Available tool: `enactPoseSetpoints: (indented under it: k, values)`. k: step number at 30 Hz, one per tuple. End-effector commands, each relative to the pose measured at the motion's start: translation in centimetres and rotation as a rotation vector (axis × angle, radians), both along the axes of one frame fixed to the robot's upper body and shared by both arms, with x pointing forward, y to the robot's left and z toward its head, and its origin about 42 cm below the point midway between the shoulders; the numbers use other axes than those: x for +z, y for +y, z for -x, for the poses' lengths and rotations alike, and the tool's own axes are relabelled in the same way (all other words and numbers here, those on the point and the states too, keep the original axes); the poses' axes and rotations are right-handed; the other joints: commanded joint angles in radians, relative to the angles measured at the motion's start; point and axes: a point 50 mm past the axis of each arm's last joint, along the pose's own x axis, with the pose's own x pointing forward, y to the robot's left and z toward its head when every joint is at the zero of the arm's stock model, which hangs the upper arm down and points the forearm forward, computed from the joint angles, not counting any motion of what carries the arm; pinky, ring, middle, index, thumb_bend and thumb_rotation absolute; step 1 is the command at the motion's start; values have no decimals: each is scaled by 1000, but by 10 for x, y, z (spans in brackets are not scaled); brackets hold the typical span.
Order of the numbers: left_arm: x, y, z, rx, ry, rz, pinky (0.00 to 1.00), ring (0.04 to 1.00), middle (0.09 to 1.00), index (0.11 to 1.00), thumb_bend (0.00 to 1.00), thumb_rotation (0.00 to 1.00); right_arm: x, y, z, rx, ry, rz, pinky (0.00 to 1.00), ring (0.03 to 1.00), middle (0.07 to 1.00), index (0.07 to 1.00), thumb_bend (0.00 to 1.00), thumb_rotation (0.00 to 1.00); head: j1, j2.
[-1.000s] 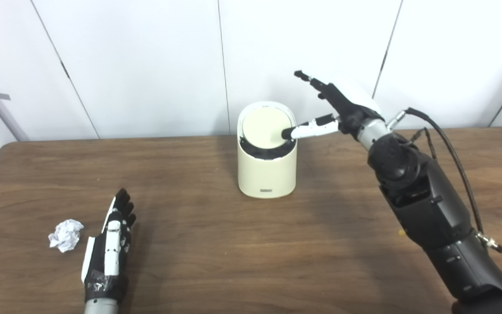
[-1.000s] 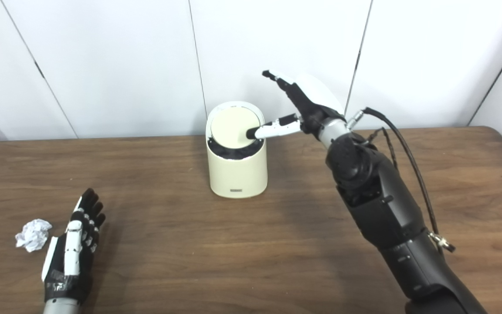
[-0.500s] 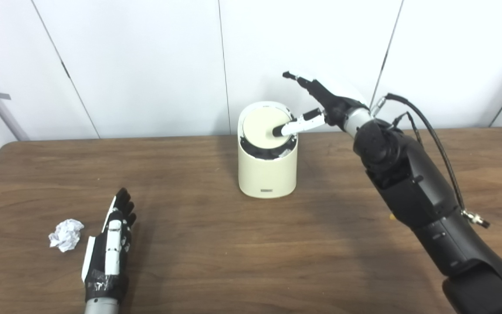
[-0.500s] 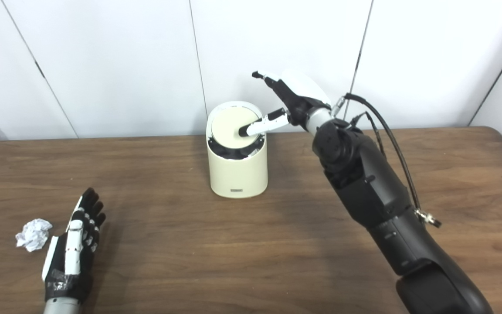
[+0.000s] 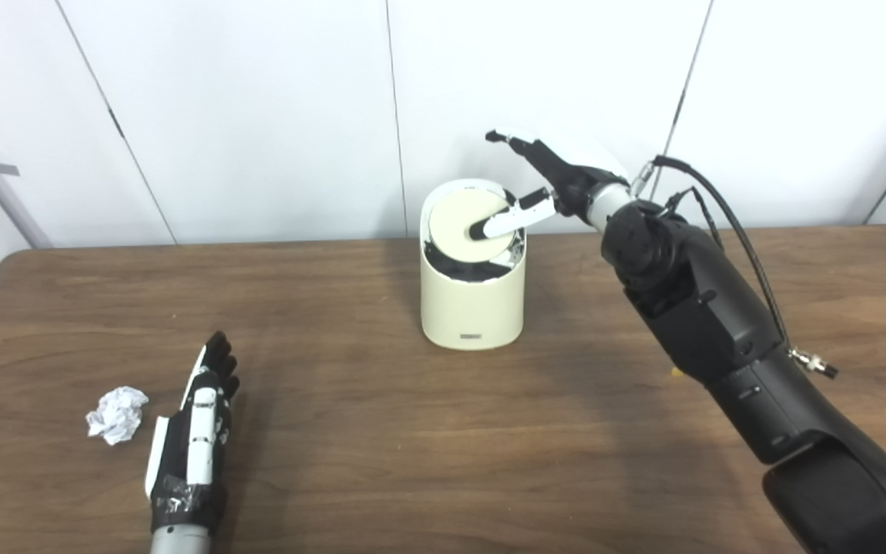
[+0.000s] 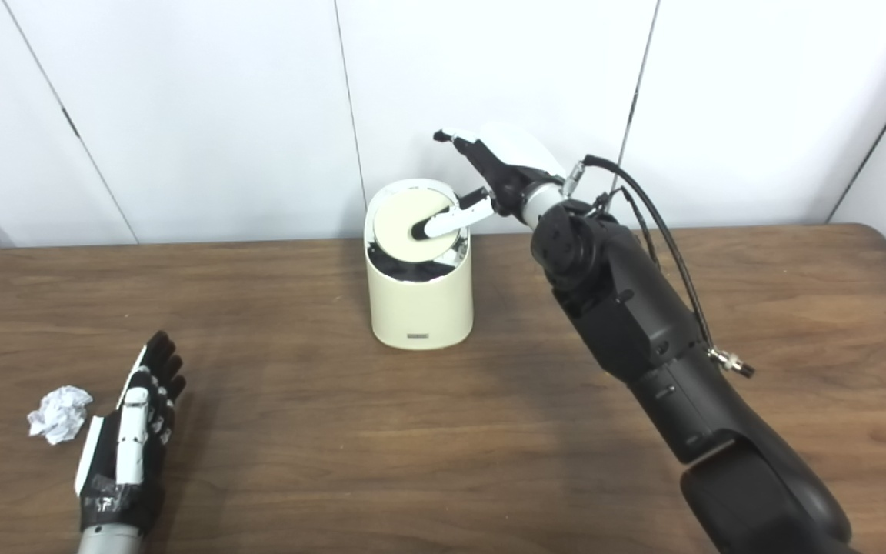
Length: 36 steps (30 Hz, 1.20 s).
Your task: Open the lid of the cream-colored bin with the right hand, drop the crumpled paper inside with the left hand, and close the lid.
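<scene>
Right hand (image 5: 543, 181) is pressing its thumb on the bin (image 5: 472, 304) lid (image 5: 462, 223), fingers spread; left hand (image 5: 193, 435) is lying open beside the crumpled paper (image 5: 116, 414).

My right hand (image 5: 558, 188) is sliding further left across the bin (image 5: 472, 308), thumb tip now pressing near the middle of the lid (image 5: 462, 223), arm leaning in; the lid is still shut.

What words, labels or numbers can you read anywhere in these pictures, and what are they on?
Small dark label low on the front of the cream-colored bin: too small and blurred to read.
No other text shows.
</scene>
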Motion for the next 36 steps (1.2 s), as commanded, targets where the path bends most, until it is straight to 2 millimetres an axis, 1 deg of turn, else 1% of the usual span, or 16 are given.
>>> enactPoseSetpoints:
  k: [1, 9, 12, 17, 22, 29, 36]
  values:
    - [-11, -8, 3, -8, 15, 11, 1000, 1000, 995, 991, 278, 952, 36, 10, -2, 43, -108, 17, 910, 948, 942, 918, 865, 463, 0, 2]
    - [-11, -10, 3, -2, 15, 19, 1000, 997, 992, 986, 287, 924, 37, 12, -1, 64, -106, 46, 902, 955, 942, 916, 868, 449, 2, 8]
    - [-11, -10, 3, 2, 21, 1, 1000, 992, 990, 988, 295, 946, 37, 11, 0, 61, -94, 58, 906, 960, 947, 915, 875, 459, 5, 10]
    - [-11, -9, 3, -1, 14, 14, 1000, 996, 996, 990, 295, 937, 35, 7, 3, 53, -76, 79, 923, 963, 947, 919, 886, 473, 6, 11]
    - [-11, -8, 4, 6, 19, 20, 1000, 997, 993, 989, 299, 926, 31, 3, 5, 51, -66, 91, 900, 952, 942, 916, 877, 462, 5, 12]
    - [-10, -8, 4, 2, 10, 34, 1000, 999, 997, 989, 303, 904, 25, 0, 4, 46, -52, 86, 891, 952, 944, 916, 874, 480, 6, 16]
    - [-9, -7, 6, 2, 5, 41, 1000, 1000, 999, 993, 311, 892, 19, -2, 1, 41, -44, 85, 908, 954, 949, 919, 864, 490, 5, 20]
